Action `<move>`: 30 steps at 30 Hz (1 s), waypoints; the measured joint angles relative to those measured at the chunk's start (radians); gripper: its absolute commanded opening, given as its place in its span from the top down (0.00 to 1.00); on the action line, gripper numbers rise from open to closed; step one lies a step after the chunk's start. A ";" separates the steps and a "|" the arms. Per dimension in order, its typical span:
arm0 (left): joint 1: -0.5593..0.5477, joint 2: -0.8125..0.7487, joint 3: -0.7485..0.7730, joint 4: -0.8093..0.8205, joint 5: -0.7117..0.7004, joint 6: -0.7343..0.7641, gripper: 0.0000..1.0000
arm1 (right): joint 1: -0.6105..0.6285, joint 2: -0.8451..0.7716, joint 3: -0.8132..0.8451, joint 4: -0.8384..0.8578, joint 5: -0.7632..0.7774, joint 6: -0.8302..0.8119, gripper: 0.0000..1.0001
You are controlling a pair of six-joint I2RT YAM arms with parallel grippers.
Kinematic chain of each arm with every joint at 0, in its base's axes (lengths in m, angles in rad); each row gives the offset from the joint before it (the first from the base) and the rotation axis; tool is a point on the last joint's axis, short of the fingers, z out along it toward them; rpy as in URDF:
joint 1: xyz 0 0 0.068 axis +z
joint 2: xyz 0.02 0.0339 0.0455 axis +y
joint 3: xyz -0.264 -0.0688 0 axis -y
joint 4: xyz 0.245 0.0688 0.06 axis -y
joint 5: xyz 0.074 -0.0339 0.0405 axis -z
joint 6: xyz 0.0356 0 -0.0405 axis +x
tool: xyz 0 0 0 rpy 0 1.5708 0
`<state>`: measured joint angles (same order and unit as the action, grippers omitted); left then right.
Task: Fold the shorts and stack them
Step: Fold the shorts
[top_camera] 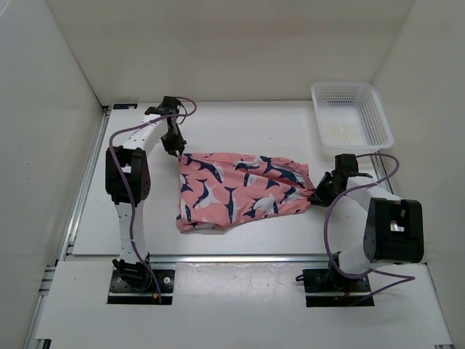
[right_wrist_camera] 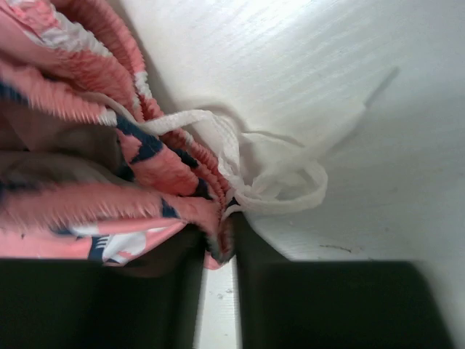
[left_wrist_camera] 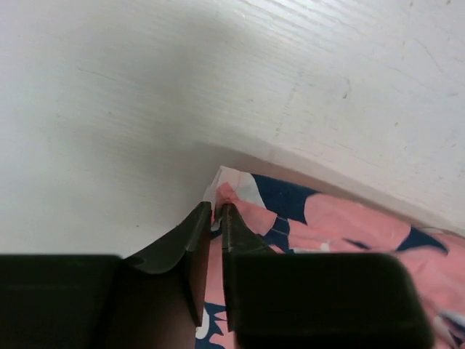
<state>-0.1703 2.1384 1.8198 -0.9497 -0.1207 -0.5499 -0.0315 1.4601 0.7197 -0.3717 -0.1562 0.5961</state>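
The coral-pink shorts [top_camera: 240, 190] with navy and white whale shapes lie spread across the middle of the table. My left gripper [top_camera: 176, 150] is shut on their far left corner; the left wrist view shows the fabric corner [left_wrist_camera: 232, 190] pinched between the fingertips [left_wrist_camera: 216, 211]. My right gripper [top_camera: 317, 194] is shut on the right edge, at the gathered waistband [right_wrist_camera: 211, 218]. The white drawstring [right_wrist_camera: 283, 182] lies looped on the table just beyond my right fingers [right_wrist_camera: 218, 243].
A white plastic mesh basket [top_camera: 351, 114] stands at the far right corner. White walls close in the table on the left, back and right. A metal rail [top_camera: 87, 174] runs along the left edge.
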 measured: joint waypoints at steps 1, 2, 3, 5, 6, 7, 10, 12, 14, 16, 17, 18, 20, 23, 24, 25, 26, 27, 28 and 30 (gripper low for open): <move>-0.005 0.010 0.005 -0.003 0.000 0.005 0.56 | 0.000 0.001 0.003 -0.003 0.002 -0.004 0.59; -0.010 0.016 0.009 -0.011 0.000 0.017 0.41 | 0.000 0.002 0.006 -0.009 0.007 -0.009 0.47; -0.014 0.019 0.009 -0.019 0.002 0.024 0.24 | 0.000 0.001 0.008 -0.015 0.014 -0.009 0.41; -0.019 0.017 0.009 -0.039 0.006 0.036 0.00 | 0.000 -0.001 0.016 -0.026 0.018 -0.020 0.36; -0.022 0.013 0.008 -0.047 0.008 0.043 0.00 | 0.000 -0.002 0.020 -0.030 0.021 -0.024 0.34; -0.023 0.008 0.008 -0.056 0.009 0.048 0.00 | 0.000 -0.005 0.022 -0.034 0.023 -0.027 0.31; -0.031 -0.040 -0.028 -0.069 0.008 0.057 0.00 | 0.000 -0.020 0.026 -0.053 0.022 -0.031 0.28; -0.037 -0.117 -0.106 -0.070 0.006 0.056 0.08 | 0.000 -0.031 0.032 -0.071 0.017 -0.032 0.22; -0.046 -0.202 -0.197 -0.065 0.005 0.051 0.14 | -0.001 -0.034 0.037 -0.078 0.002 -0.029 0.22; -0.056 -0.284 -0.287 -0.055 0.008 0.044 0.18 | -0.004 -0.034 0.037 -0.077 -0.019 -0.025 0.22; -0.060 -0.321 -0.330 -0.051 0.010 0.042 0.22 | -0.006 -0.034 0.037 -0.075 -0.029 -0.022 0.25; -0.063 -0.341 -0.359 -0.046 0.014 0.038 0.24 | -0.007 -0.033 0.036 -0.071 -0.035 -0.018 0.28; -0.069 -0.347 -0.393 -0.035 0.028 0.037 0.28 | -0.008 -0.026 0.034 -0.049 -0.045 -0.003 0.35; -0.075 -0.301 -0.416 -0.003 0.035 0.034 0.35 | -0.008 0.013 0.034 0.002 -0.049 0.007 0.58; -0.078 -0.279 -0.420 0.006 0.035 0.032 0.39 | -0.008 0.031 0.034 0.015 -0.048 0.010 0.65; -0.080 -0.258 -0.423 0.014 0.036 0.031 0.42 | -0.008 0.044 0.034 0.023 -0.048 0.013 0.80; -0.080 -0.238 -0.426 0.023 0.036 0.031 0.45 | -0.008 0.057 0.034 0.030 -0.048 0.016 0.87; -0.081 -0.217 -0.431 0.034 0.037 0.030 0.47 | -0.008 0.064 0.035 0.036 -0.049 0.022 0.93; -0.082 -0.198 -0.438 0.045 0.037 0.030 0.51 | -0.007 0.066 0.035 0.039 -0.048 0.026 1.00; -0.082 -0.171 -0.453 0.058 0.039 0.025 0.54 | -0.007 0.065 0.037 0.040 -0.040 0.024 1.00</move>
<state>-0.2527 1.9675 1.3670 -0.8921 -0.0814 -0.5247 -0.0383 1.5249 0.7567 -0.3317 -0.1959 0.6205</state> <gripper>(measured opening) 0.485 0.031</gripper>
